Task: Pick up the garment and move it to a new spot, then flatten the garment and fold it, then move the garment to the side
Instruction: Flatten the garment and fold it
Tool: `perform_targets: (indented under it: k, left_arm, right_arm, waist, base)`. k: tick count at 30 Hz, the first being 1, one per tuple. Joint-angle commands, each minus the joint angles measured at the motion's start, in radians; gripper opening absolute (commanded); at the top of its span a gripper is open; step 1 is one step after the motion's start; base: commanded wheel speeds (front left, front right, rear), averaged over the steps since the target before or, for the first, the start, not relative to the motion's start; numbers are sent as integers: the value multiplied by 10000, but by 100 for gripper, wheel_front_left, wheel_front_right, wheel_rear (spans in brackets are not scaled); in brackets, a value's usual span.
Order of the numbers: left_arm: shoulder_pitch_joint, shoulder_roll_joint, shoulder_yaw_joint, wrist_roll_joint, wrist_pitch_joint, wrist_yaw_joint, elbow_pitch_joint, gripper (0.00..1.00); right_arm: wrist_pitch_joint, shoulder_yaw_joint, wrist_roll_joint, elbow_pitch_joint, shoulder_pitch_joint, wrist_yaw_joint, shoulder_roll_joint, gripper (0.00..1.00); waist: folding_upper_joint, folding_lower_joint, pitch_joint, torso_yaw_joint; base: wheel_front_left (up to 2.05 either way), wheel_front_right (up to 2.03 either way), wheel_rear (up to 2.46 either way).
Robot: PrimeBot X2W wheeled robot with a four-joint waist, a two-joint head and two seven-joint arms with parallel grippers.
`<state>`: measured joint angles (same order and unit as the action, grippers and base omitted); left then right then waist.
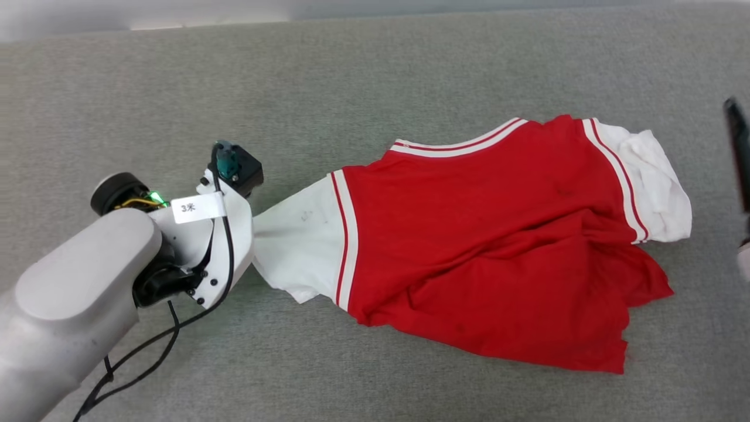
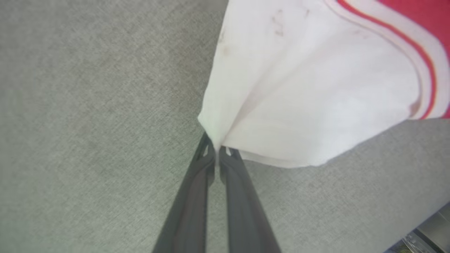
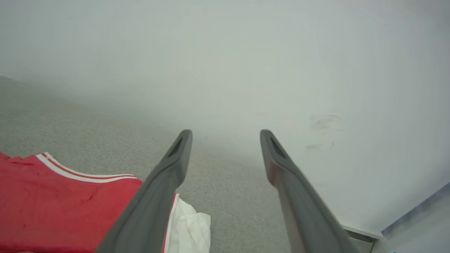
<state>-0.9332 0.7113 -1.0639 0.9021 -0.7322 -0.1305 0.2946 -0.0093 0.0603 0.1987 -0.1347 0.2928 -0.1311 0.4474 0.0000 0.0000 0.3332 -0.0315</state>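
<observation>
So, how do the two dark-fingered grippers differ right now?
The left gripper is shut on the white sleeve tip of the red soft-cloth T-shirt; the right gripper stands open and holds nothing. The left gripper holds that sleeve taut; the right gripper is apart from the cloth, beside the crumpled other sleeve. Both have two long dark fingers.

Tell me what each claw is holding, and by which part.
The left claw is shut on the garment, pinching the tip of its white sleeve. The right claw stands open and holds nothing.
</observation>
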Motion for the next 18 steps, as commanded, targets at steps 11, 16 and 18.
perform_targets:
  k: [11,16,18]
  left_arm:
    - [-516,211,194,-338,1201,35,-989,0]
    - [-816,66,234,-609,1391,61,-1290,0]
    - [-986,14,261,-701,1472,64,-1397,0]
  right_arm:
    - [5888,-2293,3271,1292,2579,7,3890,100]
    - [8567,-3269,4872,2097,3576,7,4762,100]
    - [9201,-3437,5116,2269,4068,5,4855,100]
  waist:
    - [0,0,199,841]
    - [0,0,731,1165]
    - [0,0,976,1279]
  base:
    - [0,0,0]
    - [0,0,0]
    - [0,0,0]
